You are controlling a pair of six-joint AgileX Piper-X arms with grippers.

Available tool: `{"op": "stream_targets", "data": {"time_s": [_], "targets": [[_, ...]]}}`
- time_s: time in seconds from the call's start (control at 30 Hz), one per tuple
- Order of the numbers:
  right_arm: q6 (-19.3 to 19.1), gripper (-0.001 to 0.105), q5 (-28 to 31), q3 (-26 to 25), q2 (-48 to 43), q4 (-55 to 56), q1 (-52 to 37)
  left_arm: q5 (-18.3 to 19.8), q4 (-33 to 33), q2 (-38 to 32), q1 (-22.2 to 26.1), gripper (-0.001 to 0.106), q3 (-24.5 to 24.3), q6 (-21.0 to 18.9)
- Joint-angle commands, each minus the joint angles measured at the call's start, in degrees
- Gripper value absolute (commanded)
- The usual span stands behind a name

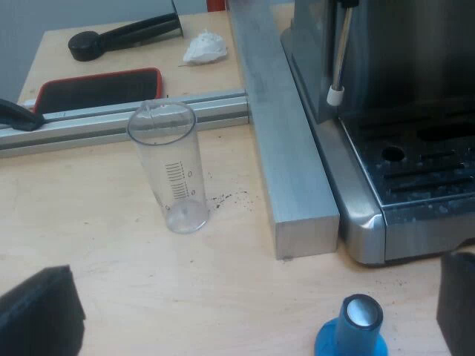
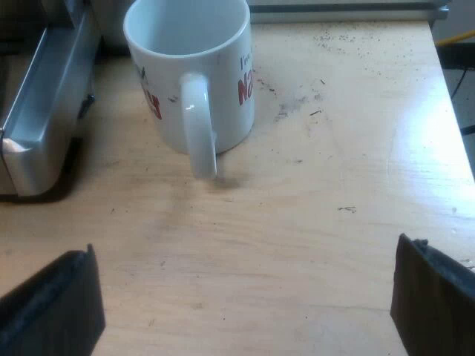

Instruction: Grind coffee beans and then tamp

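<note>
Two grippers, both with fingers spread wide apart and clamped on nothing. Left gripper (image 1: 245,319) low over a pale wooden table (image 1: 111,245), near a blue tamper (image 1: 355,330). Tamper upright on the table, close to the front corner of the espresso machine (image 1: 415,170): blue flared base, blue neck, round shiny metal cap on top. Not far from it, a clear measuring glass (image 1: 169,174), upright and empty, with a printed scale on its side and a few dark coffee specks at its foot. Between glass and machine, a long aluminium bar (image 1: 286,148). Right gripper (image 2: 245,304) above bare table, with a white mug (image 2: 193,81) bearing red lettering just ahead, handle turned toward the fingers.

Probably an early stage, with nothing ground or tamped yet. For a clean pick of the tamper: centre the left fingers on the blue neck below the cap, come straight down, close gently, lift without tipping. Keep clear of the measuring glass, light and likely easy to knock over.
</note>
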Motion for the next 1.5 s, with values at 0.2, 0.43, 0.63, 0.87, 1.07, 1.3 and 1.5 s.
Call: {"op": "stream_targets", "data": {"time_s": [0.2,0.43,0.63,0.87,1.07,1.3,1.5], "targets": [[-0.28,0.080,-0.16,-0.30,-2.59,-0.51,-0.03,-0.04,-0.71,-7.82,-0.27,0.105,-0.20,-0.10],[-0.28,0.080,-0.80,-3.21,0.74,1.65,0.14,2.63,-0.23,-5.36,-0.27,0.083,-0.62,-0.60],[0.48,0.080,-3.04,-9.24,6.51,3.22,2.53,9.46,-2.45,-3.71,-0.27,0.072,-2.74,-1.03],[-1.83,0.080,-3.04,-15.83,13.37,7.59,10.47,14.84,-3.51,-1.50,-4.82,0.081,-5.04,-3.30],[-2.27,0.080,-8.01,-19.05,18.55,7.86,16.92,20.15,-4.10,2.93,-11.42,0.081,-6.19,-3.30],[-3.27,0.080,-14.50,-19.68,22.19,7.76,24.30,26.47,-9.07,9.09,-19.77,0.081,-6.19,-2.84],[-2.88,0.080,-14.22,-19.68,22.57,5.52,29.56,32.74,-13.69,14.70,-27.37,0.081,-5.84,0.58]]}}
